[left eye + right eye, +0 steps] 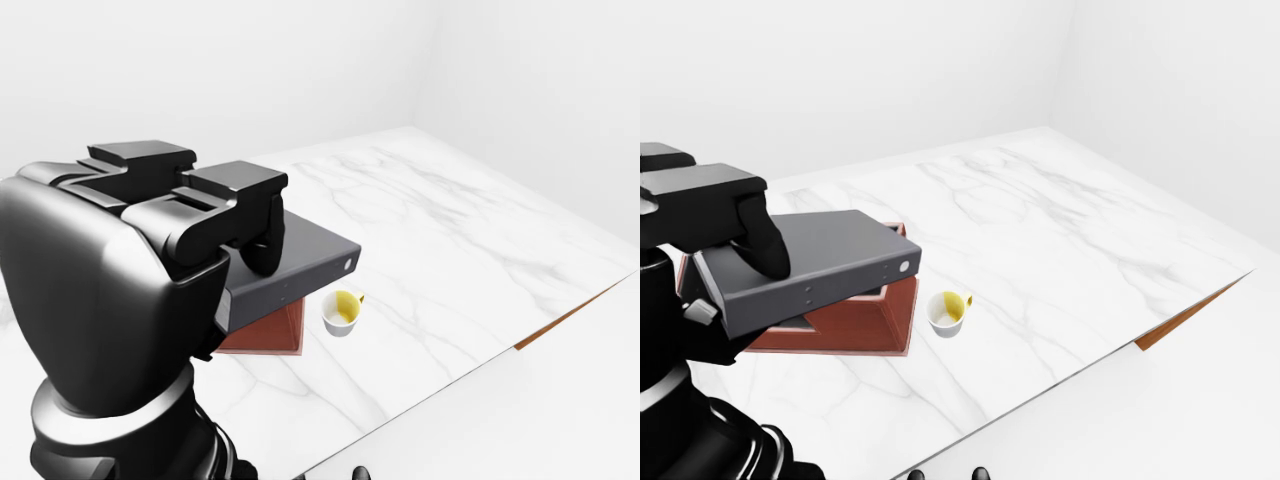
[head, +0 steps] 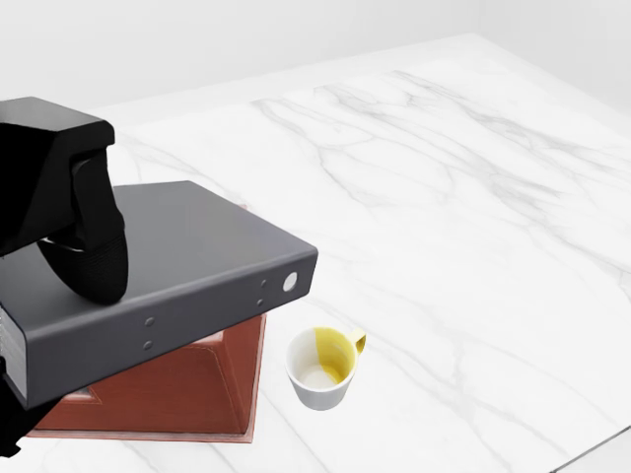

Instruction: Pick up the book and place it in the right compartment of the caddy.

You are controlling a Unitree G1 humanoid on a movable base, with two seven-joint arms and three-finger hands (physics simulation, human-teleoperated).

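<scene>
The book looks like smooth, matt dark-grey plastic or metal with small rivet-like studs along its edge, and the left hand clamped on it is black, mostly satin-smooth, with a finely textured fingertip. Under it the caddy has a flat, matt reddish-brown finish like leather or painted wood. At four o'clock from it stands a smooth white cup, yellow inside, on a polished white marble table with grey veins and a wood-coloured edge.

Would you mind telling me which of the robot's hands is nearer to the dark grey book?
Left. The left hand grips the dark grey book at its left end, a finger pressed on the cover, above the red-brown caddy. The right hand shows only its fingertips, at the bottom edge of both eye views.
</scene>
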